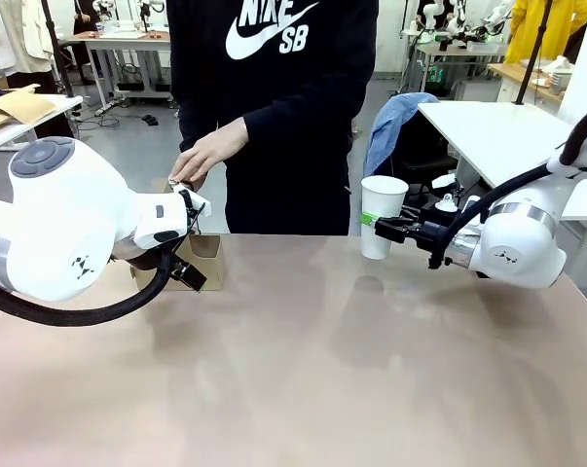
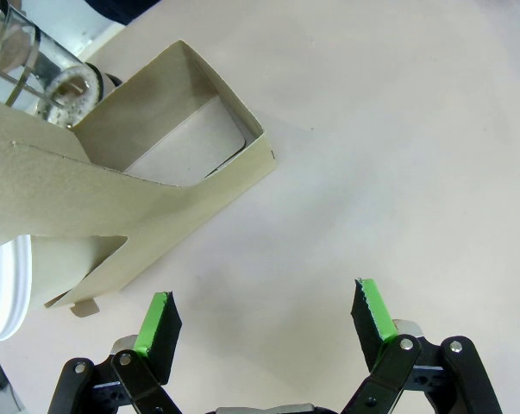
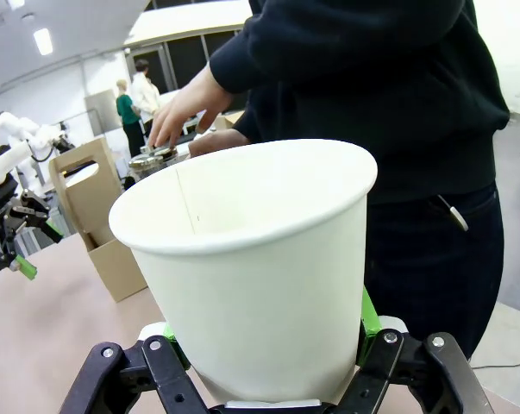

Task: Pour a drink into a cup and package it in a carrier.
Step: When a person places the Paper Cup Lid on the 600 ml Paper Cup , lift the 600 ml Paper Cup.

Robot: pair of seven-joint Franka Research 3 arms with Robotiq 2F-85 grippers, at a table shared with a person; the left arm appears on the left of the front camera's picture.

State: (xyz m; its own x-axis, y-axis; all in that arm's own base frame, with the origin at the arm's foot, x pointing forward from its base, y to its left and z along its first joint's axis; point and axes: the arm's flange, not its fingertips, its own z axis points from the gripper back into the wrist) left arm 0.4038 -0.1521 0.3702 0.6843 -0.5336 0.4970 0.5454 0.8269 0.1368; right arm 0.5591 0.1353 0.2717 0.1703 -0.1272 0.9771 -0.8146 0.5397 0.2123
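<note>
- The bench (image 1: 303,370) is a bare tan top that runs from your side to the person standing at its far edge.
- The person wears a black sweatshirt (image 1: 303,97). You can read "NIKE SB" across the chest in white capitals, with the swoosh under the letters.
- The left arm (image 1: 59,214) comes in low from the left and the right arm (image 1: 512,248) from the right. Both stop short of the far edge.
- The carrier (image 1: 207,261) is plain brown cardboard and stands on the bench at far left, in front of the person. In the left wrist view its open slot (image 2: 173,155) faces you. In the right wrist view its handle panel (image 3: 83,194) stands upright.
- The cup (image 1: 382,214) is plain white paper with an open top. It is at far right, well apart from the carrier and close to upright.
- The right tool (image 1: 383,230) is clamped on the cup's lower wall, with green pads (image 3: 369,319) pressed to either side.
- The jug (image 2: 22,60) is clear glass and sits just beyond the carrier. You cannot make out what is inside it.
- The person's hand (image 1: 207,151) rests fingers-down on the jug's metal lid (image 3: 152,158).
- The left tool (image 2: 264,310) has its fingers spread wide apart over bare bench, just beside the carrier and not touching it.
</note>
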